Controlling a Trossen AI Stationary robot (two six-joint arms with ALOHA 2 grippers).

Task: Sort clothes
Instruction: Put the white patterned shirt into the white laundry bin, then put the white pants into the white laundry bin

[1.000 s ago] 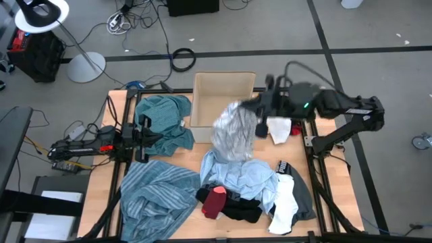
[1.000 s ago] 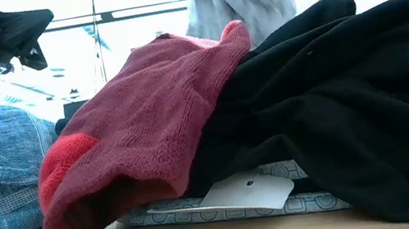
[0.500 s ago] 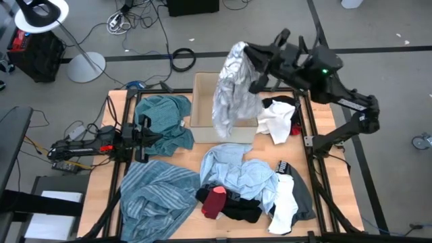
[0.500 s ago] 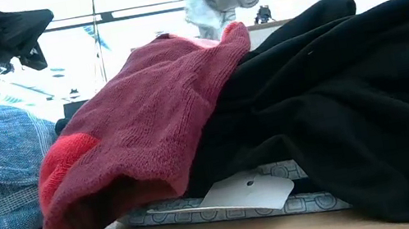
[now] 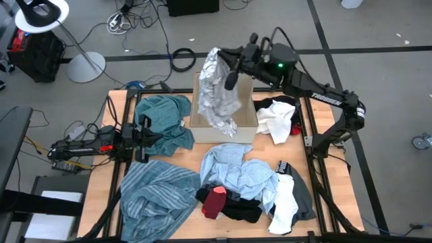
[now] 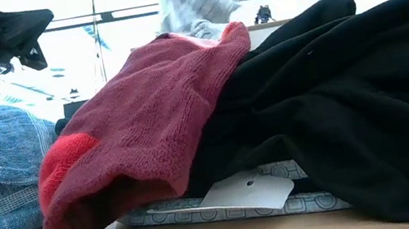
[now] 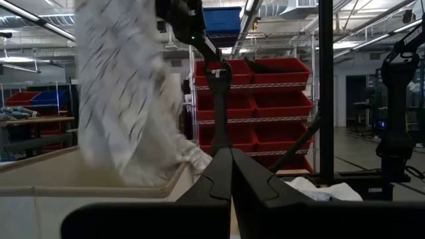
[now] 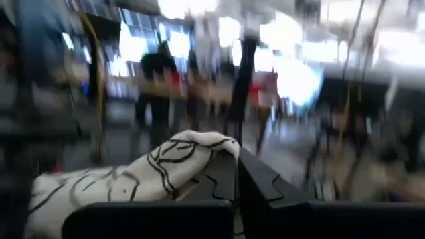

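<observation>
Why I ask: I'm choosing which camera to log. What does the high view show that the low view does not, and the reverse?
Only the high view shows the right gripper shut on the black-and-white patterned garment over the cardboard box, the left gripper waiting beside the teal garment, and the light blue garment. Only the low view shows a paper tag under the black garment. Both show the red piece and the hanging patterned garment.

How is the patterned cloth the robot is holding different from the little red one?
The black-and-white patterned cloth hangs in the air from the right gripper, over the cardboard box; the red piece lies on the table among the clothes. The patterned cloth looks much bigger than the red piece. Both are soft clothes.
</observation>
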